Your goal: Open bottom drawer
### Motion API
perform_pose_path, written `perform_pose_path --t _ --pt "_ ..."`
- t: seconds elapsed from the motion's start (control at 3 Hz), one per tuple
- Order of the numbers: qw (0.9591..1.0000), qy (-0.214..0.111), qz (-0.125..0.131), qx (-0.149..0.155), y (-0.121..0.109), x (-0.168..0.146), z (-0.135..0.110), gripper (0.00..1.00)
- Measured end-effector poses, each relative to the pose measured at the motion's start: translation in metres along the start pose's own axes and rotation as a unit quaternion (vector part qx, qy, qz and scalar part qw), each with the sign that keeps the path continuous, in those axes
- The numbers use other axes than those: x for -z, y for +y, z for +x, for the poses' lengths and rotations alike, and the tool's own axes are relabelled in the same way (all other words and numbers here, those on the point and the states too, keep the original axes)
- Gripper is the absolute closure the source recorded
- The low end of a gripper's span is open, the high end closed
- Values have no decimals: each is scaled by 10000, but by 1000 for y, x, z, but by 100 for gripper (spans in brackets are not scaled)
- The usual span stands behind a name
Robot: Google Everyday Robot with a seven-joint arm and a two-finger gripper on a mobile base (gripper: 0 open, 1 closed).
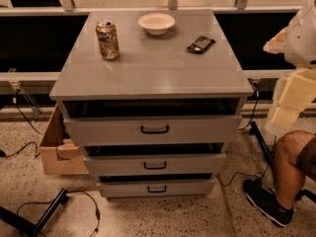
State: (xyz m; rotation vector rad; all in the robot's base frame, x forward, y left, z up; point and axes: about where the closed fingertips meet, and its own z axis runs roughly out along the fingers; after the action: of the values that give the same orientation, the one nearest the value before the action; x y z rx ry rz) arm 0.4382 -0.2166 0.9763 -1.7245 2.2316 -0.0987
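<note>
Three drawers (197, 130) (197, 165) (190, 187), one can (107, 40), one bowl (156, 23)

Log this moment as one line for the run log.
gripper: right edge, away from cabinet | bottom drawer: handle untouched, thin dark gap above | on top: can, bowl, dark packet

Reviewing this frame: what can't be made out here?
Camera view:
- Pincer, right of the cabinet: partly cut off by the frame's right edge.
- Bottom drawer: inside hidden in shadow under the middle drawer.
- Can: label too small to read.
- Person: only a leg shows.
</note>
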Motion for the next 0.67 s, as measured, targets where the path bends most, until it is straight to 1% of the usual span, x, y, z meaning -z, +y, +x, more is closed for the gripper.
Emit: perform_pose_path --t 0.33,0.67 --pt "10000 -2 11 -1 0 0 0 0" --pt "9998 -25 -107 -168 5 -35 5 0"
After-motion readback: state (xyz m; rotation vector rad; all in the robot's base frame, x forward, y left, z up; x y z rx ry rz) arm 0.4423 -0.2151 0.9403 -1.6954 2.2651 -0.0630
